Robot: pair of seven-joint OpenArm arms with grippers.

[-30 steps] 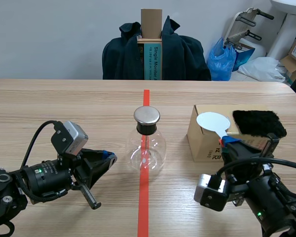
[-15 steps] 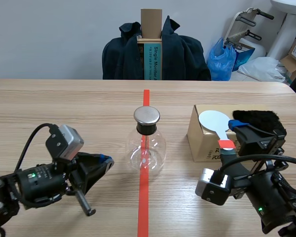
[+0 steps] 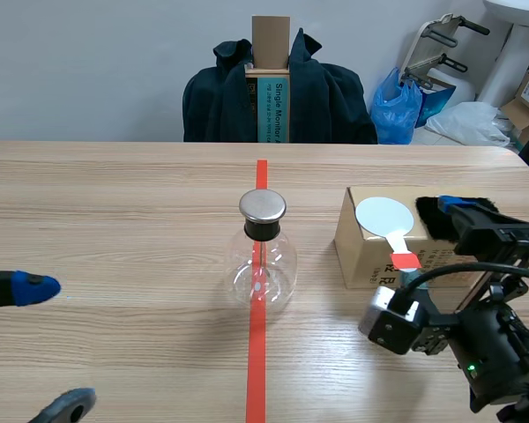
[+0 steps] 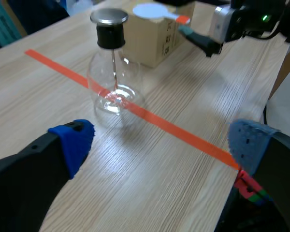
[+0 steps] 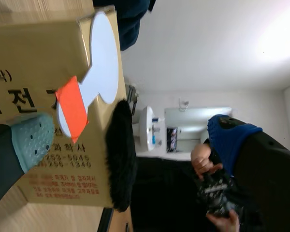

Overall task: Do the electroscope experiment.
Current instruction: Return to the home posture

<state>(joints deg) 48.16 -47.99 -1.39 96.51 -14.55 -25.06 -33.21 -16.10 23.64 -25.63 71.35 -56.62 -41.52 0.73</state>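
The electroscope, a clear glass flask (image 3: pixel 263 263) with a black neck and metal cap (image 3: pixel 263 206), stands on the red tape line. A white paddle (image 3: pixel 383 216) with an orange-red handle (image 3: pixel 406 261) lies on a cardboard box (image 3: pixel 363 256), beside a black fur pad (image 3: pixel 476 225). My right gripper (image 3: pixel 434 243) is open at the box's near side. In the right wrist view the paddle handle (image 5: pixel 72 108) and the fur (image 5: pixel 123 154) lie between its fingers (image 5: pixel 31 140). My left gripper (image 3: pixel 48 345) is open at the near left; the flask (image 4: pixel 113 82) stands ahead of it.
Across the table stands a chair draped with a dark jacket (image 3: pixel 278 92), with a cardboard box in front of it. A blue bag (image 3: pixel 398 106) and boxes sit on the floor at the far right. The right arm (image 4: pixel 237 19) shows beyond the flask in the left wrist view.
Both grippers have gone from shut to open. The left arm has drawn back toward the near left edge. The right gripper has stayed by the box, its fingers now around the paddle handle.
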